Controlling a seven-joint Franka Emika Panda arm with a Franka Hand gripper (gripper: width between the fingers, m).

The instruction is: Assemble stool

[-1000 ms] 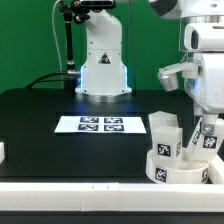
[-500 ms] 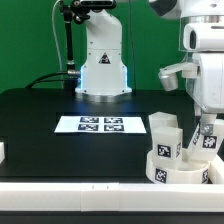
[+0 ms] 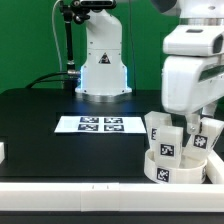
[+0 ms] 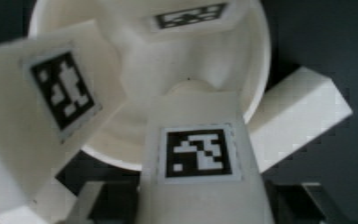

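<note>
Gripper (image 3: pixel 186 122) sits directly above the seat (image 3: pixel 176 168), among tilted legs (image 3: pixel 160 134). Wrist view: tagged leg (image 4: pixel 202 150) at 6 o'clock of the seat. The gripper looks clamped on a leg.

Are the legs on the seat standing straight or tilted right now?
Tilted. In the exterior view the legs rising from the seat lean apart, their tags skewed. The gripper's fingers look clamped on a leg.

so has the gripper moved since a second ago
Yes. In the exterior view the gripper has moved only slightly and still hangs over the stool seat.
</note>
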